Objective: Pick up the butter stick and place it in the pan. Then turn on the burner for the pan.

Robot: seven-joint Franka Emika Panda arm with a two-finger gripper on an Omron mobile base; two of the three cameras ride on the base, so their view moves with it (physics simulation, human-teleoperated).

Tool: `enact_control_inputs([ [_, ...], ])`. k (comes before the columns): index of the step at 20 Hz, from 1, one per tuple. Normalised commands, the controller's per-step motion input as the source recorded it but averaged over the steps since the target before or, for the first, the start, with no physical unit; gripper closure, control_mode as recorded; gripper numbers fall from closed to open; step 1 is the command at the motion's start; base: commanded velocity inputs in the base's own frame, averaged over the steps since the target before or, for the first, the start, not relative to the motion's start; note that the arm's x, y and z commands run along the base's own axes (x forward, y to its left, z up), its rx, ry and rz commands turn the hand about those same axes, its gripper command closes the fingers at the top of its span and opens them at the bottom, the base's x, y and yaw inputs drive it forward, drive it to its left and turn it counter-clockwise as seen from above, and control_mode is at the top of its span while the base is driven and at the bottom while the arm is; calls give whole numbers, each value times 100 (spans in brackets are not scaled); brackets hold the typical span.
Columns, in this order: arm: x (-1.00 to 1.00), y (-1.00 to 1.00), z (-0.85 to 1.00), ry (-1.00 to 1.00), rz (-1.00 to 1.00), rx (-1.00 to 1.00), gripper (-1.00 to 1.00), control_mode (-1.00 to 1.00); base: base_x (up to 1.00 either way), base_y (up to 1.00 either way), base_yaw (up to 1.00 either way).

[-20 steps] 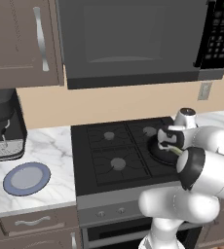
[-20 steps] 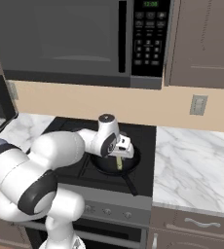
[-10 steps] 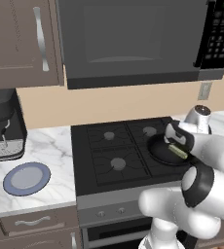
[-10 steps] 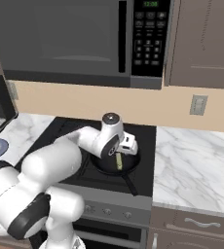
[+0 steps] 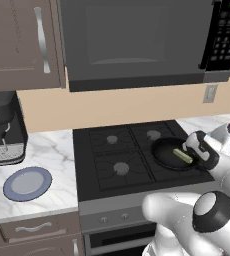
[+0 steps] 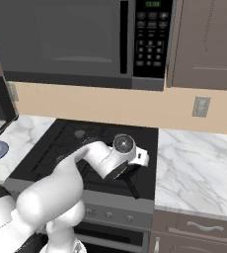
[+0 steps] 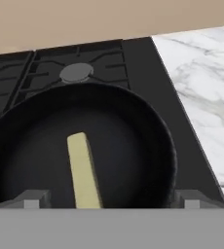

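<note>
The black pan (image 5: 168, 150) sits on the stove's front right burner. In it lies the yellowish-olive butter stick (image 5: 183, 156), flat on the pan's bottom. My gripper (image 5: 192, 150) hovers low at the pan's right rim and faces across it. In the hand view the butter stick (image 7: 83, 171) runs from the pan's (image 7: 133, 141) middle toward me. My gripper (image 7: 110, 200) is open, its fingertips (image 7: 33, 198) spread far apart and clear of the stick. In the right base view my arm covers most of the pan, and its handle (image 6: 132, 187) points toward the stove's front.
Stove knobs (image 5: 103, 219) line the front panel below the cooktop (image 5: 112, 150). A blue-grey plate (image 5: 27, 183) lies on the marble counter to the left, beside a coffee machine (image 5: 2, 131). A microwave (image 5: 137, 40) hangs above. Marble counter (image 6: 199, 163) lies right of the stove.
The hand has swung from above the pan down to its right side. The butter stick lies loose in the pan, no longer between the fingers.
</note>
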Motion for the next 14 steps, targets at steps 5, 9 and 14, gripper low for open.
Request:
enact_control_inputs([
  [5,-41,-13,0,-30,0,0,-100,-100,0,0,0],
  [9,-52,-8,0,-36,0,0,-100,-100,0,0,0],
  [14,-51,-5,0,-34,0,0,-100,-100,0,0,0],
])
